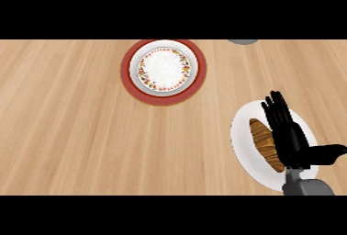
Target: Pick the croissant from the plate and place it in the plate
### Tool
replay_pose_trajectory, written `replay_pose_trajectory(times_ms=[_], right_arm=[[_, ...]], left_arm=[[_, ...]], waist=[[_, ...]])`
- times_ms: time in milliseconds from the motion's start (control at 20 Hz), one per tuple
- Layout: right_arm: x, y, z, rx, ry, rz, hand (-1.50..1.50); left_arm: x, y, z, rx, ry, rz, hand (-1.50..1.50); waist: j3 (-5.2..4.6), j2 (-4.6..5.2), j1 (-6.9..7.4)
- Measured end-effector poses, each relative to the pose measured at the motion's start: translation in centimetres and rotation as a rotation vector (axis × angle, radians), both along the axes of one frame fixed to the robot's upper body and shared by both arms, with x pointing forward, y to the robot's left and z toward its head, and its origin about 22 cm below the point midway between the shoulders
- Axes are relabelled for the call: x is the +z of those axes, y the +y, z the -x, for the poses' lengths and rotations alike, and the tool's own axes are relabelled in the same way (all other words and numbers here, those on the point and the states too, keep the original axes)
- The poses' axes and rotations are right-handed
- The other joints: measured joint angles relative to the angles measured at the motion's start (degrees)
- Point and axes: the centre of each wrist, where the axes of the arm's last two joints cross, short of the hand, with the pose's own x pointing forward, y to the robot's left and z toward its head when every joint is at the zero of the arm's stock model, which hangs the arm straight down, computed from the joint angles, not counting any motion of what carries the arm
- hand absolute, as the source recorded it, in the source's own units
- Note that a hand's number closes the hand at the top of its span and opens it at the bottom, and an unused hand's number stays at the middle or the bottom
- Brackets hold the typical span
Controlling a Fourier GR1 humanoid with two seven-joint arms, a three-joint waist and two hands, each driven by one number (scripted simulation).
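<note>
The croissant (265, 144) lay on the white plate (241, 137), its long axis running near to far, just left of the right hand (288, 135), whose straight, extended fingers (274, 108) gripped nothing. The red-rimmed plate (163, 71) sat far left of them.

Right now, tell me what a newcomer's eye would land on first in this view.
First the right hand, black, its straight fingers just right of the croissant on the white plate at the lower right. Then the red-rimmed plate with its flowered inner ring, standing alone at top centre on the wooden counter.
</note>
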Motion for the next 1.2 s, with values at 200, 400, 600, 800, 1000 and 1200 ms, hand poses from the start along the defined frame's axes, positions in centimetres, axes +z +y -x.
replay_pose_trajectory(times_ms=[200,400,600,800,1000,1200], right_arm=[[1.7,2.1,-2.0,0.083,0.037,0.018,1.50],[5.0,1.9,-3.7,0.106,-0.006,0.265,-1.50],[3.8,4.6,-3.0,-0.070,-0.076,0.299,-1.50],[2.2,6.6,-0.8,-0.126,-0.152,0.340,-1.50],[2.1,6.2,2.1,-0.190,-0.187,0.423,-1.50],[3.8,4.5,4.2,-0.256,-0.180,0.503,-1.50]], left_arm=[[-2.2,-1.9,0.5,-0.107,0.066,0.066,0.00],[-4.7,-4.2,1.2,-0.247,0.161,0.149,0.00],[-6.6,-6.4,1.8,-0.347,0.227,0.229,0.00],[-7.1,-7.7,2.8,-0.391,0.255,0.267,0.00],[-7.4,-7.8,2.7,-0.405,0.262,0.277,0.00],[-7.9,-7.6,2.8,-0.412,0.271,0.282,0.00]], waist=[[0.19,-0.71,-0.51],[-0.48,-1.30,-1.33],[-0.02,-1.29,-1.64],[0.22,-1.32,-1.45],[0.27,-1.36,-1.76],[0.29,-1.38,-1.86]])
